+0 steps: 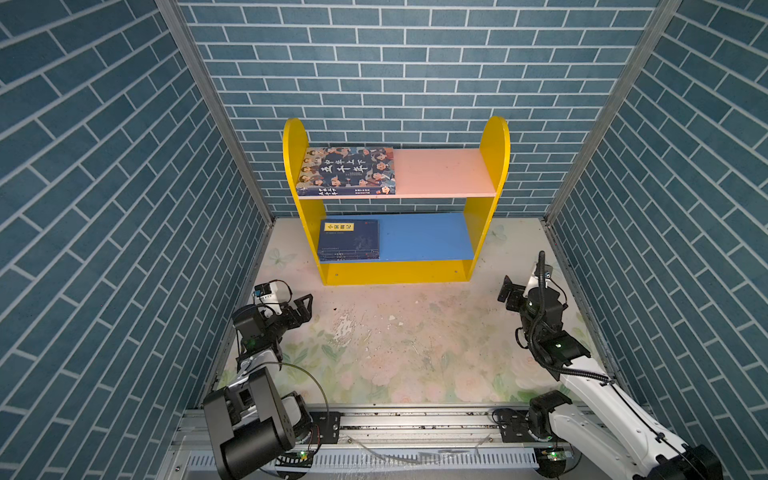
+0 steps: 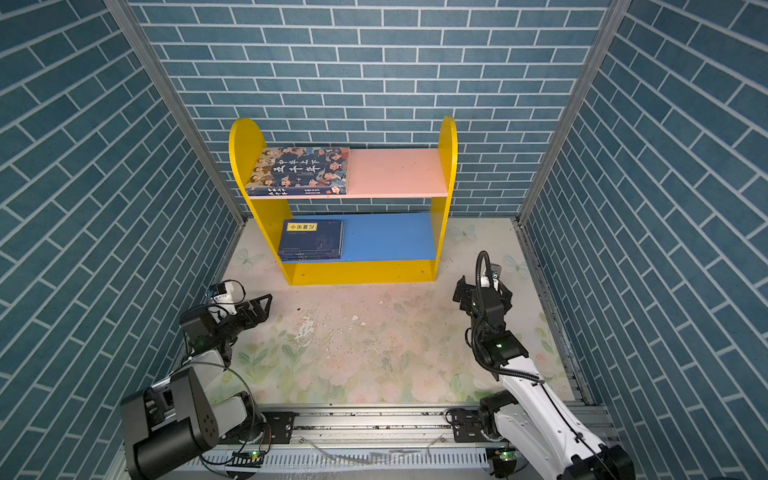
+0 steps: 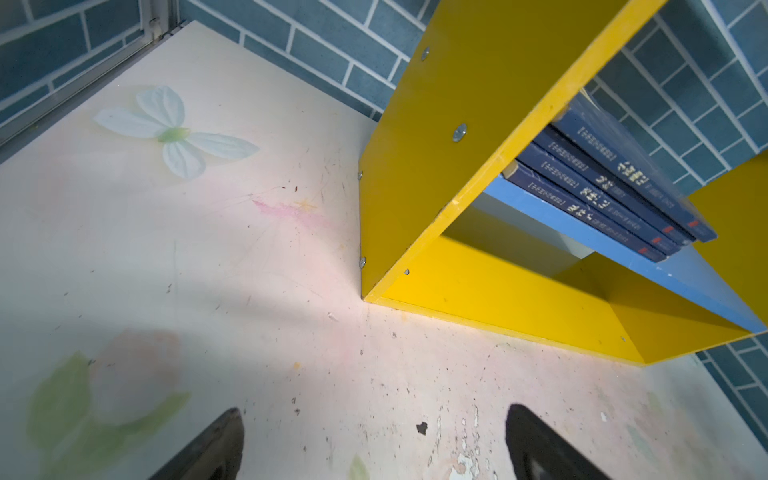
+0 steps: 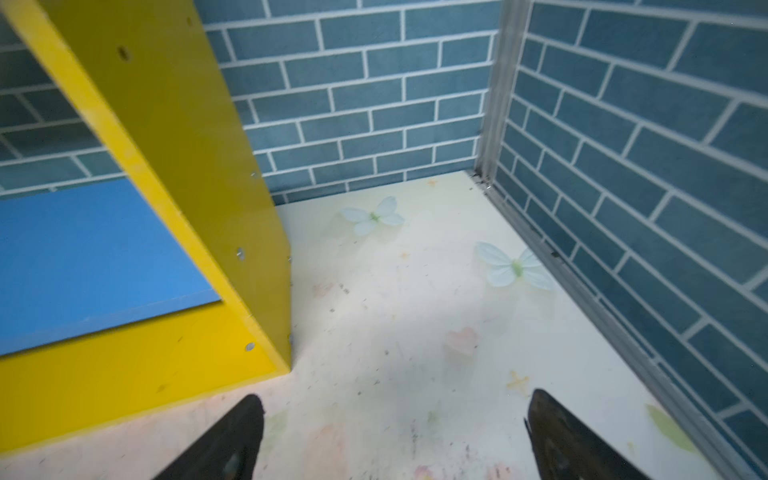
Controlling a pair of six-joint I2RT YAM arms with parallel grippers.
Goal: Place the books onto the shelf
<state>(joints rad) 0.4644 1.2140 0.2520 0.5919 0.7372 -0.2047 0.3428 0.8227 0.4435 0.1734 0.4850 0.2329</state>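
Observation:
The shelf (image 1: 494, 141) (image 2: 449, 141) stands at the back of the table. A thick book with cartoon faces (image 1: 347, 170) (image 2: 301, 170) lies flat on the left of its pink upper board. A stack of thin navy books (image 1: 349, 240) (image 2: 311, 240) (image 3: 602, 183) lies on the left of the blue lower board. My left gripper (image 1: 305, 305) (image 3: 376, 415) is open and empty, in front of the shelf's left corner. My right gripper (image 1: 510, 291) (image 4: 397, 399) is open and empty, off the shelf's right side panel (image 4: 187, 166).
Blue brick-pattern walls (image 1: 104, 208) enclose the table on three sides, close to both arms. The tabletop (image 1: 395, 340) is a worn floral sheet. An aluminium rail (image 1: 415, 419) carrying both arm bases runs along the front edge.

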